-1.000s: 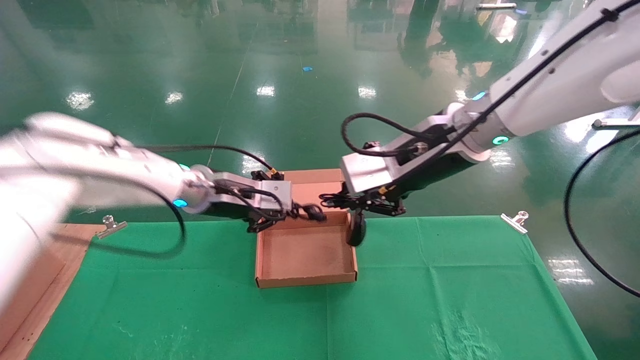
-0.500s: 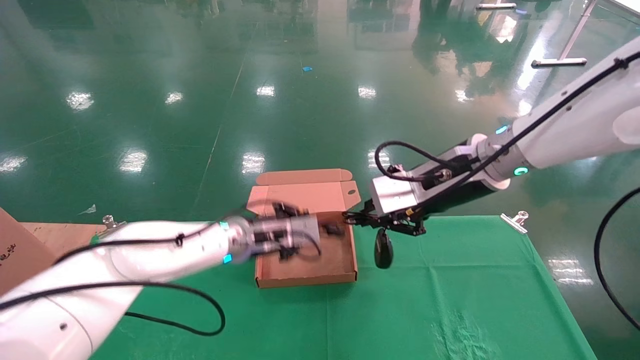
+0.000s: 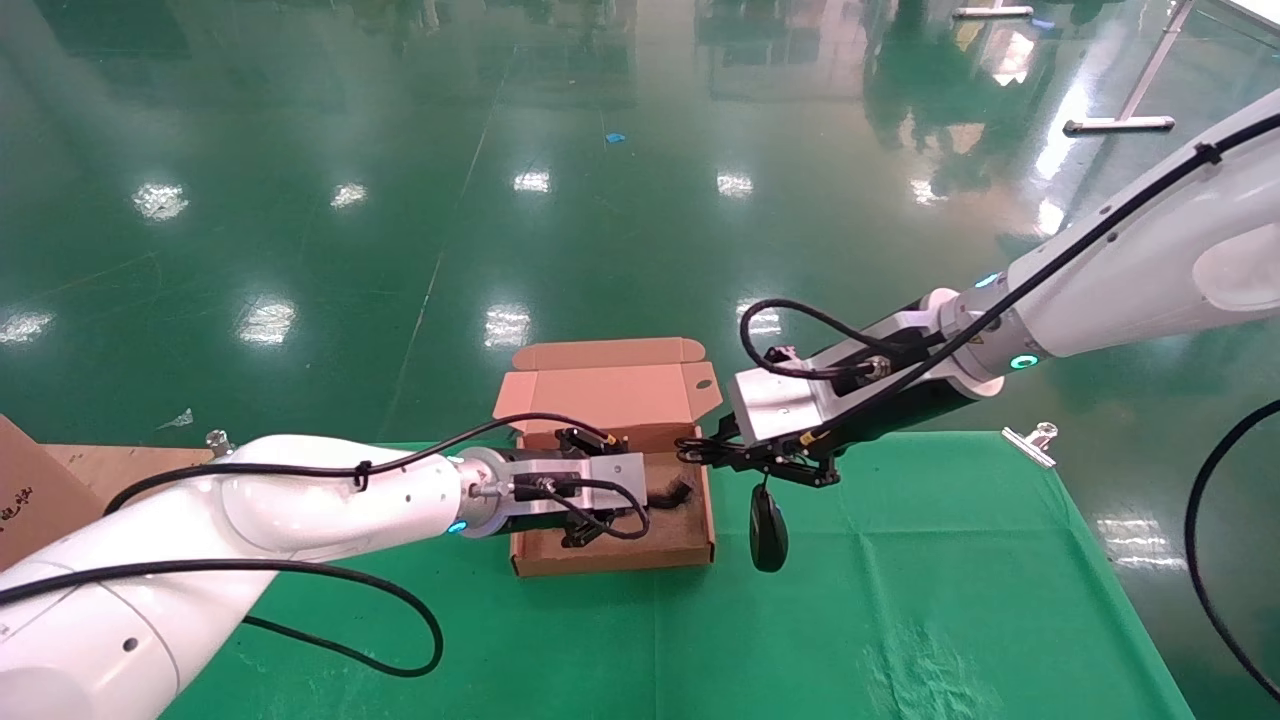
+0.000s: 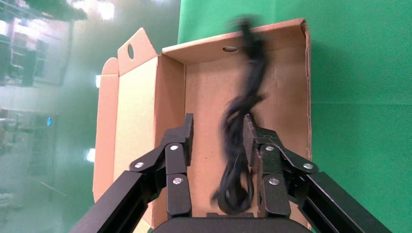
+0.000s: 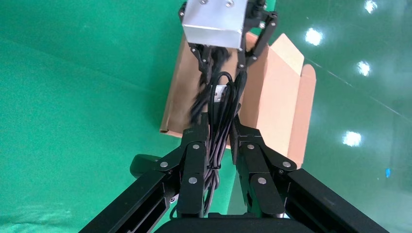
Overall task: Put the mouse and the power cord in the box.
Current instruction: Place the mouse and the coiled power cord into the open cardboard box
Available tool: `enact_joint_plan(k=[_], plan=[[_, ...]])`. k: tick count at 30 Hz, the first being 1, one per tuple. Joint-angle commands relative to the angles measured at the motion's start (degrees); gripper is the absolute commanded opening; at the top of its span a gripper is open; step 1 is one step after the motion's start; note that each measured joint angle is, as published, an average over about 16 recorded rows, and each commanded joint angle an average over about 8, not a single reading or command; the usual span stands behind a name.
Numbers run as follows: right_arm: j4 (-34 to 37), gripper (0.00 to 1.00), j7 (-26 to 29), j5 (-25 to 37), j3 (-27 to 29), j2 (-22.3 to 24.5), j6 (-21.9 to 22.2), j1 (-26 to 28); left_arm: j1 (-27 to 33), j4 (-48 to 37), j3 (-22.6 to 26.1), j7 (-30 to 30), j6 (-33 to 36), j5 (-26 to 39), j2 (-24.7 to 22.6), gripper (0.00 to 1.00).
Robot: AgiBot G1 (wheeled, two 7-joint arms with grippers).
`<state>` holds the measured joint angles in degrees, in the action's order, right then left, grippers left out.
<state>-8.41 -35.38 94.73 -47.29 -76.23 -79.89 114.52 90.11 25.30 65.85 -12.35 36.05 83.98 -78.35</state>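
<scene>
The brown box lies open on the green cloth, its lid folded back. My left gripper hovers low over the box's inside with its fingers open. The black power cord is blurred between them, close against one finger, its end reaching toward the right wall. My right gripper is at the box's right rear corner, shut on the mouse's bundled thin wire. The black mouse hangs from that wire outside the box's right wall, just over the cloth.
Metal clips pin the green cloth at the table's far corners. A cardboard piece sits at the left edge beside bare wood. Beyond the table's far edge is shiny green floor.
My left arm swung from behind the box down over its inside and opened; the cord is slipping free. My right gripper shifted right, and the mouse now hangs lower.
</scene>
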Motion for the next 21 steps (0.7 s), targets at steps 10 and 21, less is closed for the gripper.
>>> enact_joint_plan(k=[10,21], plan=[[-1.3,0.0,0.9,-0.9,-0.1,-1.3,0.6,0.7,1.2,-0.6,1.4,-1.1,-3.5,-5.1,0.2,1.0],[-14.2,0.0,6.6,-3.5,-3.8,-2.5,14.3,-4.3,4.1,0.1,-2.8,-8.4,8.4,-14.2,8.1,1.0]])
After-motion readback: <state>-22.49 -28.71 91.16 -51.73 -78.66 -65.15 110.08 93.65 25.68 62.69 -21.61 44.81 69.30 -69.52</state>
